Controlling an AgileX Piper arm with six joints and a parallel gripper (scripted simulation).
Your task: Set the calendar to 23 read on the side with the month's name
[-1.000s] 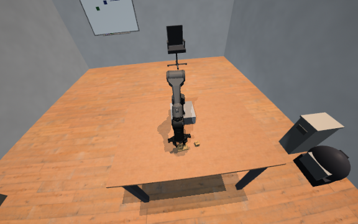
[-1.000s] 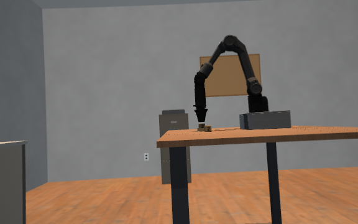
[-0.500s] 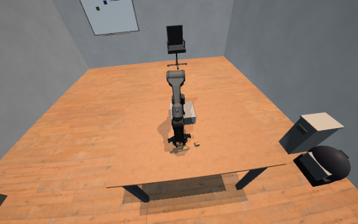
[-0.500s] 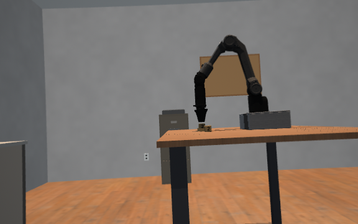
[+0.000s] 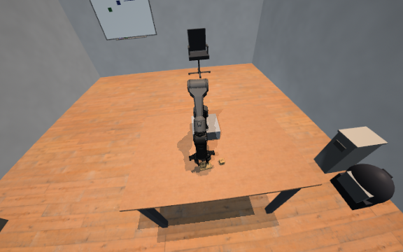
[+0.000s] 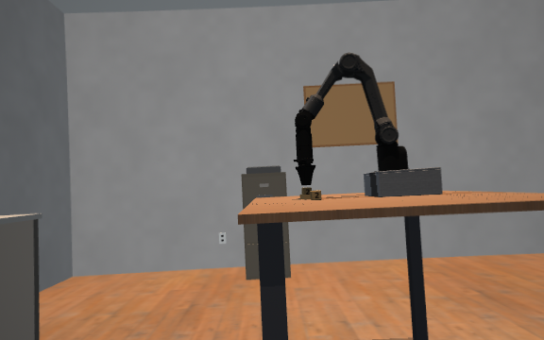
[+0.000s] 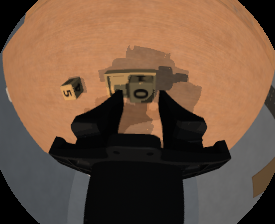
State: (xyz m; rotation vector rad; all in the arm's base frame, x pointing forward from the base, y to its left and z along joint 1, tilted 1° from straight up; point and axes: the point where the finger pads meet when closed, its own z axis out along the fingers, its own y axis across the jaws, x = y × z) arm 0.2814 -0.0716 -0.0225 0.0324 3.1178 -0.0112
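The calendar tray (image 5: 209, 168) (image 7: 130, 71) is on the table. One cube (image 6: 306, 191) (image 7: 141, 93) is at the tray's right part in the wrist view, showing a 0; the exterior view shows a 2 on its side. Whether it stands flat on the tray's floor is unclear. The other cube (image 5: 222, 162) (image 6: 316, 195) (image 7: 71, 89) lies on the table beside the tray, turned at an angle, with a 5 in the wrist view and a 2 in the exterior view. My gripper (image 6: 306, 184) is open, its fingertips just above and either side of the tray's cube. The month's name is not readable.
A grey box (image 5: 214, 133) (image 6: 409, 182) stands on the table at the arm's base. The table's edge (image 5: 222, 199) (image 6: 348, 214) is beyond the tray. The arm's shadow falls around the tray.
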